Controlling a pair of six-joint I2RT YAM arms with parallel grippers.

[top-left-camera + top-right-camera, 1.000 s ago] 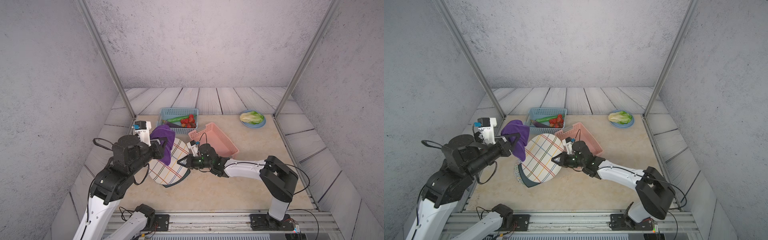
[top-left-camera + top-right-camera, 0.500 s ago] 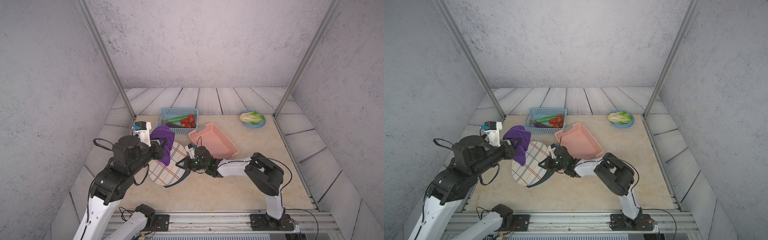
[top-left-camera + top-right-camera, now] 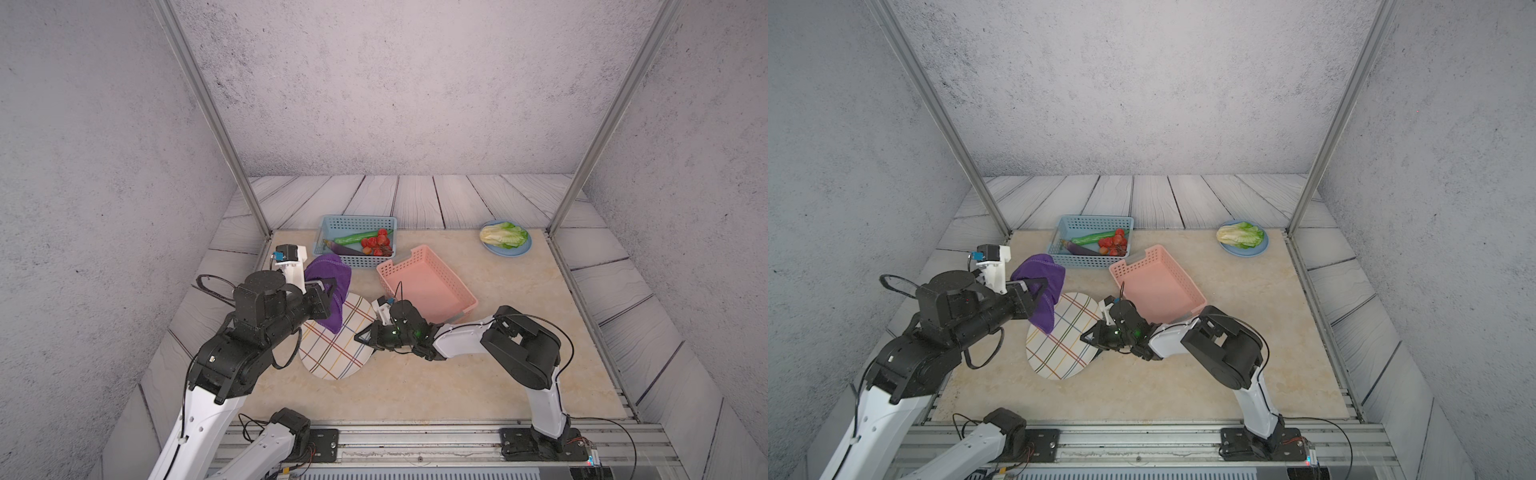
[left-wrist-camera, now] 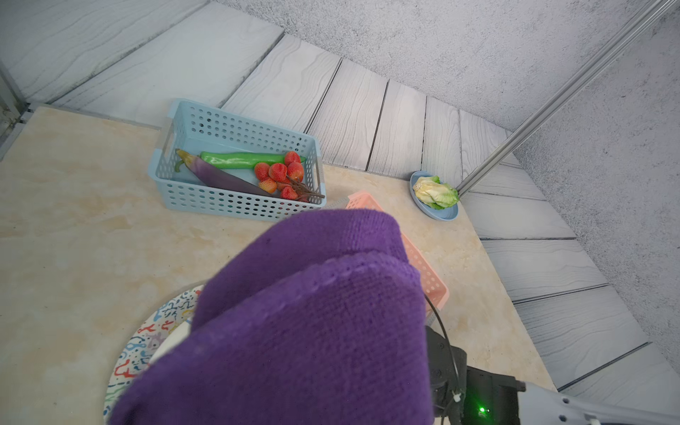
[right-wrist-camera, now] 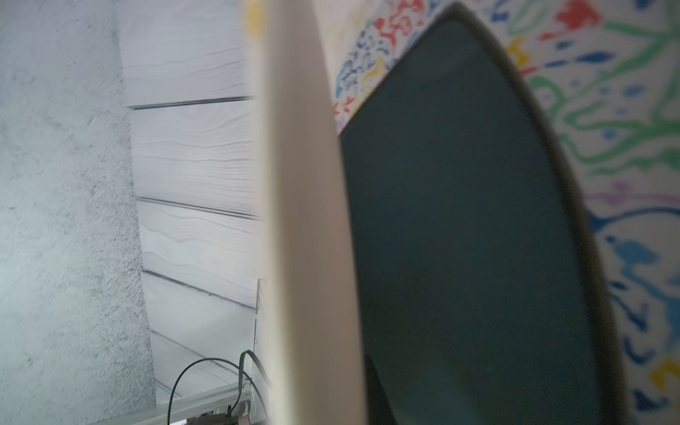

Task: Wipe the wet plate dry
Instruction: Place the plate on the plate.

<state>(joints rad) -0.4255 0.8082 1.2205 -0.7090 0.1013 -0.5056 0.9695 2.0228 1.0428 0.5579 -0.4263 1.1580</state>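
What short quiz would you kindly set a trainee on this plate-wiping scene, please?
1. Which gripper holds the purple cloth? A left, B right, C neither.
2. True or false: the eggplant lies in the blue basket.
3. Fill in: the lettuce rests on a small ___ plate.
Key: 1 A, the left gripper; 2 true; 3 blue.

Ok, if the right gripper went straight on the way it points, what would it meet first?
The plaid plate: the right gripper points straight at its near rim, with its fingers seemingly right at the edge.
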